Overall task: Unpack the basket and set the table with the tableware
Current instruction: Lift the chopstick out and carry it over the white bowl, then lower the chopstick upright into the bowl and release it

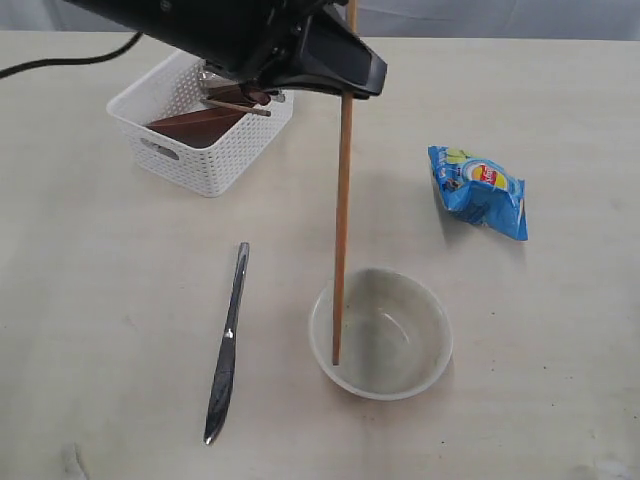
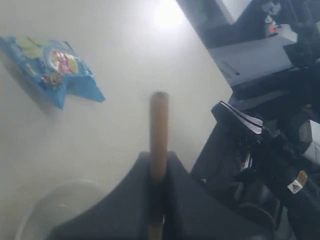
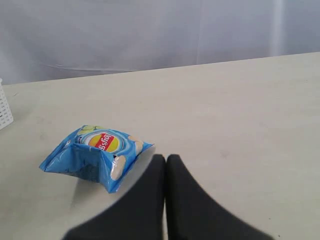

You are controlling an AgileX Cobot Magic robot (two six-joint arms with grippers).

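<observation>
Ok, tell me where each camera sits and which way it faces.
Exterior: above the table, looking down on basket, knife, bowl; left gripper holds a chopstick in the air.
Left wrist: on the left arm, looking past its fingers along the chopstick to the snack bag.
Right wrist: on the right arm, looking past the shut right gripper at the snack bag.
Shared: snack bag in all three.
</observation>
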